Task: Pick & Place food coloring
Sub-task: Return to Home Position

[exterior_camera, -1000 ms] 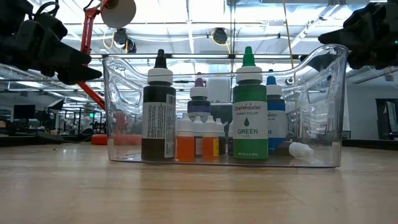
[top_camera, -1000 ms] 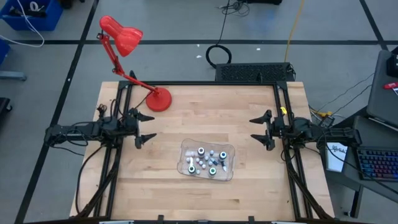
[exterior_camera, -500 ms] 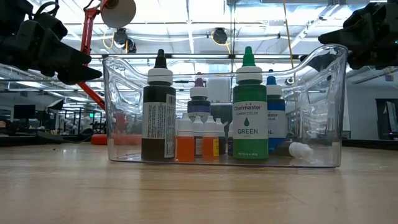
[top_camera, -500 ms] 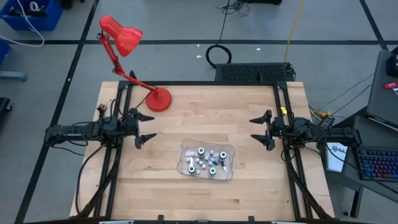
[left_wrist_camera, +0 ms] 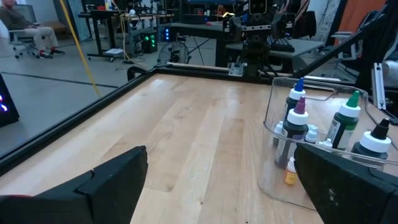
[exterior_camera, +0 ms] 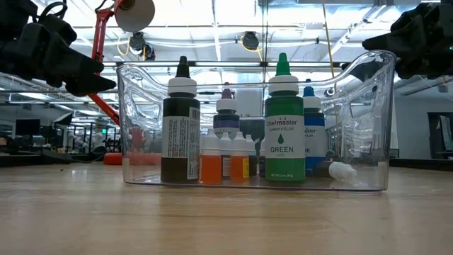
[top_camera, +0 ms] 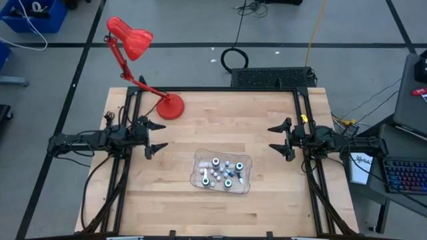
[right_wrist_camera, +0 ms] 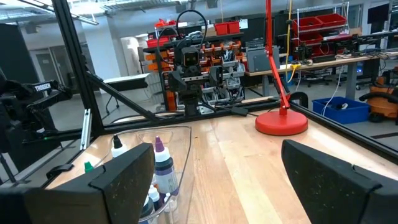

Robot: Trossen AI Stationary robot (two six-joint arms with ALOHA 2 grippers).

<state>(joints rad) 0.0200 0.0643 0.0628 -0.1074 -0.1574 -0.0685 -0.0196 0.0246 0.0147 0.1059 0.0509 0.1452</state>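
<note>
Nothing has shifted vs the frames half a sec and a sec ago: both arms sit in the same pose and every bottle is in the same spot, so I judge the return-home move is done or nearly so and the job is basically finished. Clock taken on the high view, 12 = far edge. The food coloring bottles [top_camera: 219, 172] all stand inside the clear bin [top_camera: 197, 167], approx mid-table, a touch toward 6. No bottle shows loose on the table [top_camera: 220, 120]. From the low view the black bottle [exterior_camera: 180, 134], green bottle [exterior_camera: 283, 134] and blue bottle [exterior_camera: 311, 138] are upright w/ the small ones packed between them. One small bottle [exterior_camera: 342, 170] lies on its side at the bin's floor, still inside. Left gripper [top_camera: 160, 137] hangs at approx 10 o'clock from the bin, fingers spread wide, holding nothing. Right gripper [top_camera: 272, 139] mirrors it at approx 2 o'clock, also spread and empty. Both are well apart from the bin and raised above its rim in the low view. Open room: bare wood all round the bin, esp. toward 12. The red lamp [top_camera: 170, 107] base sits at approx 11 o'clock, near the left arm's side, the only obstacle on the top. The bin is well in from every table edge, so I see no tip-off risk
</note>
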